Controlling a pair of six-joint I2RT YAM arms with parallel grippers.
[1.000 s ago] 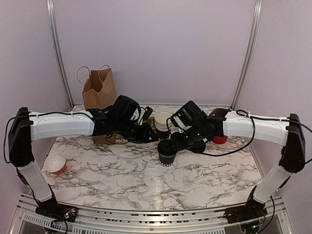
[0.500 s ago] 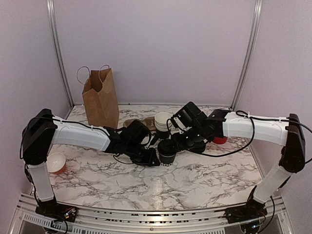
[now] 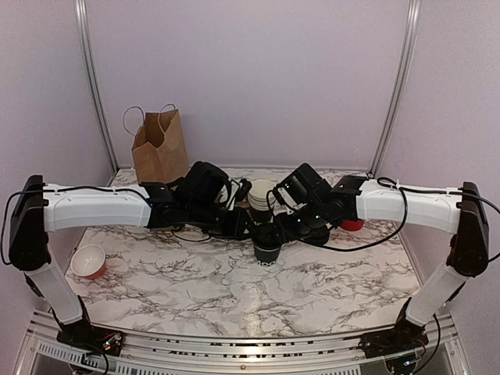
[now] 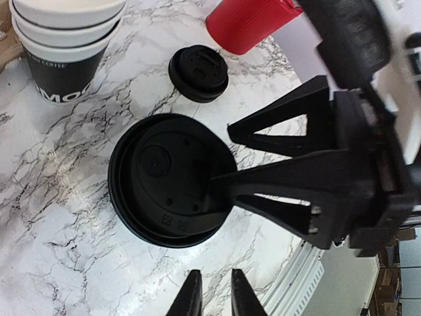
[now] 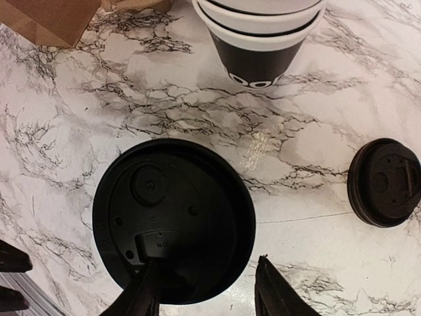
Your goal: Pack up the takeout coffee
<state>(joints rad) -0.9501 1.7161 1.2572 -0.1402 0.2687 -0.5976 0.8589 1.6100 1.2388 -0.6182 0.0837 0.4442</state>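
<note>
**Lidded cup at table centre, both arms over it**

Takeout coffee (image 3: 267,248): small black paper cup, white lettering low on its side, black plastic lid with moulded round dimple and vent holes. Stands upright on the marble table (image 3: 195,289), in front of the stack of white-rimmed cups (image 4: 62,39); a loose black lid (image 5: 385,182) lies nearby.

Right gripper (image 5: 207,293): fingers parted, one over the lid's rim, one beside it; grasp cannot be told.

Left gripper (image 4: 212,296): fingertips nearly together, nothing between them, just beside the cup.

Brown paper bag (image 3: 158,145) upright at table's far-left corner; stacked white-rimmed cups (image 5: 260,33), loose black lid (image 5: 384,182), red cup (image 4: 248,23) mid-table; red-and-white cup (image 3: 88,261) at left edge.
</note>
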